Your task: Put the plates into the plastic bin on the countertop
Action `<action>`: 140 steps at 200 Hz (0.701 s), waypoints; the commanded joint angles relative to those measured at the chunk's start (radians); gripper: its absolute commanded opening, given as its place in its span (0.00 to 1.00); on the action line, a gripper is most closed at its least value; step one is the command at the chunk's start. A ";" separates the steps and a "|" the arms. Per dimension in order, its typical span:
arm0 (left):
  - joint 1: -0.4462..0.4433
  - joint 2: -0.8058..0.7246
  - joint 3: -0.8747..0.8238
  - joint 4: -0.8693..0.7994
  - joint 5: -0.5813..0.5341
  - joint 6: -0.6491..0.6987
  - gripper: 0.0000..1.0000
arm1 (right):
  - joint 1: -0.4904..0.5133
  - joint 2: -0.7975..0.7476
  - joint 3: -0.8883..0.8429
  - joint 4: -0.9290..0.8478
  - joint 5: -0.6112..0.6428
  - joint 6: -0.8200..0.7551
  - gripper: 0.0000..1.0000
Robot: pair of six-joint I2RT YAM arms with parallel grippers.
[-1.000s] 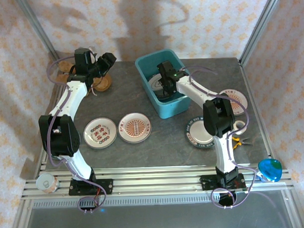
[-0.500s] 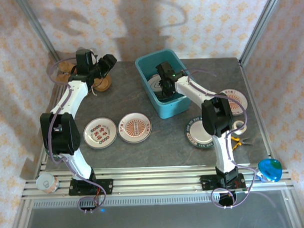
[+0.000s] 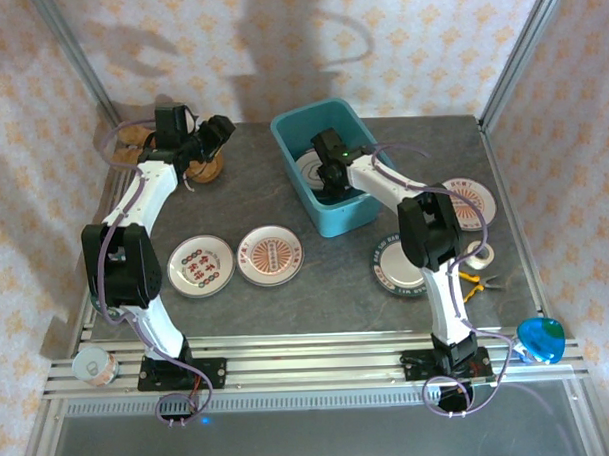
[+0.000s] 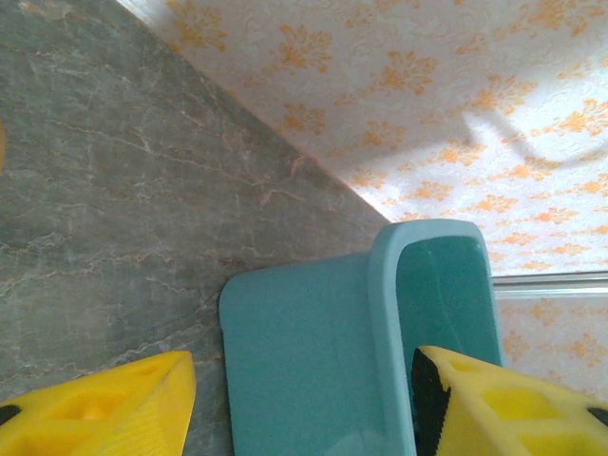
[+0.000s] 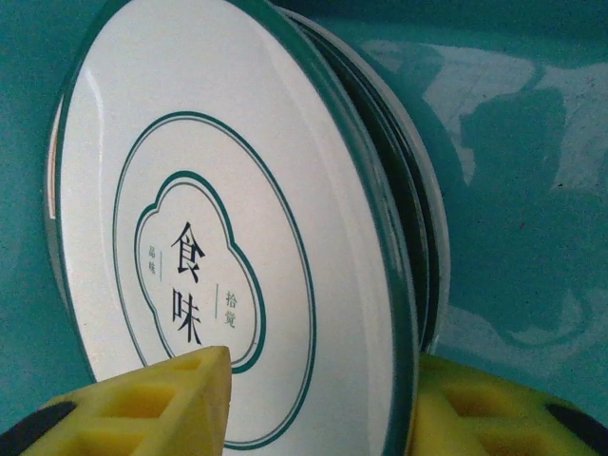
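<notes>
Teal-blue rectangular plastic bin (image 5: pixel 532 114): smooth, glossy, reflections on inner wall. White round plate with dark green print (image 5: pixel 218 190): glazed, ceramic-looking, shiny. Dark grey tabletop (image 4: pixel 114 190): stone-look, veined, matt. Aluminium rail frame (image 3: pixel 309 360): ribbed bare metal, dull sheen. Right end effector (image 5: pixel 318 380) fingers (image 5: pixel 142 404): matt yellow plastic. Orange-patterned wall covering (image 4: pixel 427 95): papery, textured, matt.

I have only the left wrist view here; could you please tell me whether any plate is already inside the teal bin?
Observer: Yes, the right wrist view shows a green-ringed white plate in the plastic bin, with another's rim behind it.
Operator: Thank you. Where is the right claw?
Observer: The right claw straddles that plate's rim.
Operator: What is left on the countertop?
Observer: From the top, two orange-patterned plates lie side by side on its left half, apart from the bin.
</notes>
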State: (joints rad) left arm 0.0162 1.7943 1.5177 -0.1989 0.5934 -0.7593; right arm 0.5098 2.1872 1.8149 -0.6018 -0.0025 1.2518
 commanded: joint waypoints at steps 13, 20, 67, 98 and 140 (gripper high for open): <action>0.015 -0.027 -0.021 -0.059 -0.018 0.037 0.62 | 0.003 -0.015 -0.005 0.010 0.025 -0.035 0.55; 0.016 -0.031 -0.026 -0.073 -0.025 0.040 0.62 | 0.003 -0.024 -0.008 0.013 0.031 -0.052 0.58; 0.019 -0.061 -0.061 -0.193 -0.087 0.068 0.62 | 0.003 -0.095 -0.079 0.082 0.053 -0.127 0.72; 0.015 -0.079 -0.087 -0.281 -0.116 0.093 0.62 | 0.003 -0.102 -0.088 0.103 0.029 -0.177 0.77; -0.023 -0.103 -0.151 -0.374 -0.125 0.206 0.62 | 0.020 -0.201 -0.197 0.199 0.056 -0.250 0.82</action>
State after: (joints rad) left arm 0.0193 1.7256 1.3941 -0.4725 0.4915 -0.6491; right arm 0.5148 2.0838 1.6783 -0.4656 0.0044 1.0676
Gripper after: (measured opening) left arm 0.621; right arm 0.799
